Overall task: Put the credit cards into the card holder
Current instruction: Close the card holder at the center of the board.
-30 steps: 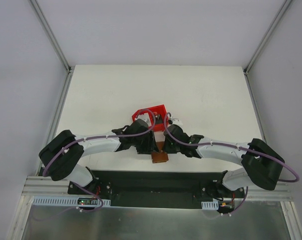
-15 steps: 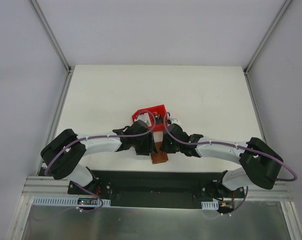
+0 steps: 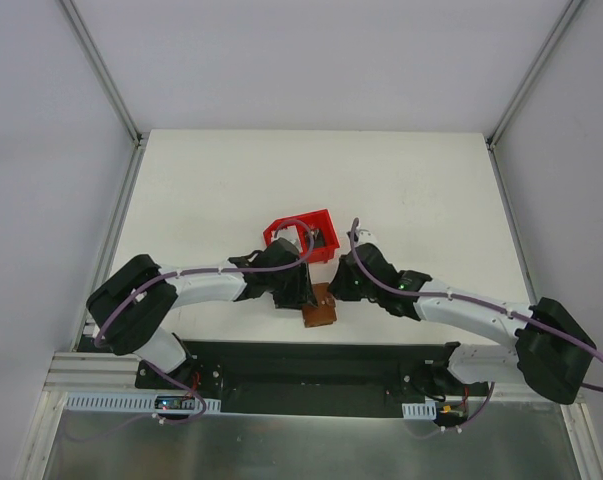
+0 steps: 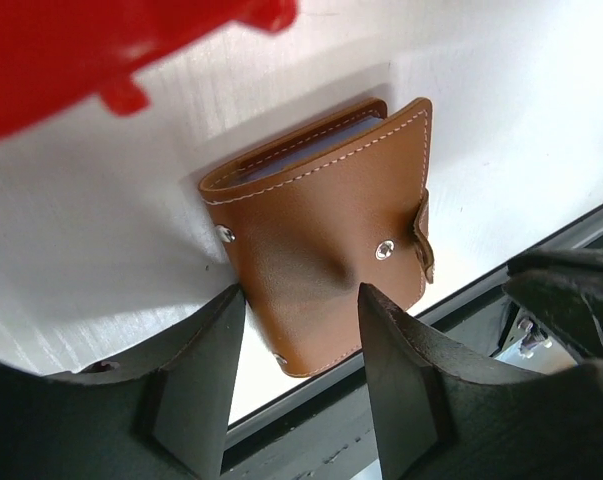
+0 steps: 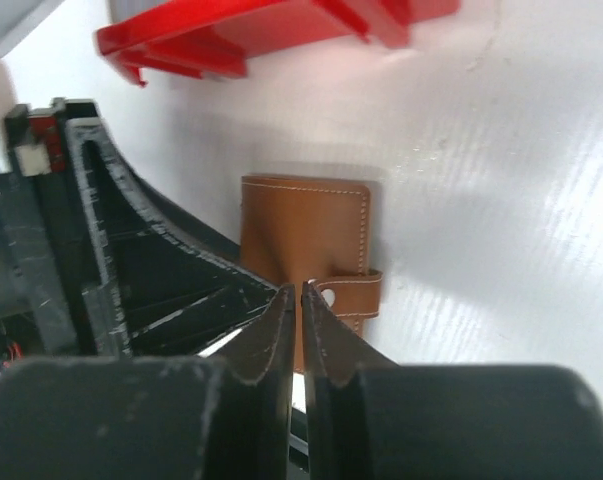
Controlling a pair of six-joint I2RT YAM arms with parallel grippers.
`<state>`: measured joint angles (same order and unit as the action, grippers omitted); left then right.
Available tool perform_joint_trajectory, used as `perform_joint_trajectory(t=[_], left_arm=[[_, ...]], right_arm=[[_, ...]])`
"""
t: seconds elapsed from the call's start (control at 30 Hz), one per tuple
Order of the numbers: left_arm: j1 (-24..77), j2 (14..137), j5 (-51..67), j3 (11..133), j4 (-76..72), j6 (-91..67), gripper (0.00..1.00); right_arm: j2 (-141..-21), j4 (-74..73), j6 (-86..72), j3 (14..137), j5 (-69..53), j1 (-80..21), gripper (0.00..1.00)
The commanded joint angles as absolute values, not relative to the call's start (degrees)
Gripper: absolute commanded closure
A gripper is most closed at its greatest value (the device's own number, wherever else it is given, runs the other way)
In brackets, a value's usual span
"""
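Card holder [image 3: 319, 313], brown and folded, lying flat at the middle of the table's [image 3: 431, 200] near edge, pale credit cards [image 4: 303, 150] peeking from its fold, red bin [image 3: 281, 226] just behind it, left gripper [image 4: 301, 300] fingers apart over it, right gripper [image 5: 293, 290] fingers almost together, holding nothing.

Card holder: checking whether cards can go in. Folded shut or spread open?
Folded shut: the card holder shows only its brown outer cover, with a pale sliver inside along one edge.
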<state>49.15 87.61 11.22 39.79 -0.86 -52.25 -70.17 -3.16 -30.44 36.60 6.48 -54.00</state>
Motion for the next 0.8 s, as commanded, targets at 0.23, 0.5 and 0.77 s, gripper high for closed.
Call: perform_joint_trajectory(t=[0.23, 0.5, 0.77], left_arm=[[49.6, 90.5, 7.9, 40.8, 3.1, -50.4, 0.5], [49.6, 90.5, 7.8, 40.6, 3.4, -50.4, 0.51], [49.6, 90.5, 8.0, 40.7, 3.5, -50.2, 0.51]], right_arm=[[-74.7, -1.5, -31.7, 36.4, 0.7, -51.4, 0.96], [-71.5, -2.5, -32.6, 34.4, 2.8, -51.0, 0.92], [-71.8, -2.1, -33.7, 33.0, 1.7, -50.7, 0.92]])
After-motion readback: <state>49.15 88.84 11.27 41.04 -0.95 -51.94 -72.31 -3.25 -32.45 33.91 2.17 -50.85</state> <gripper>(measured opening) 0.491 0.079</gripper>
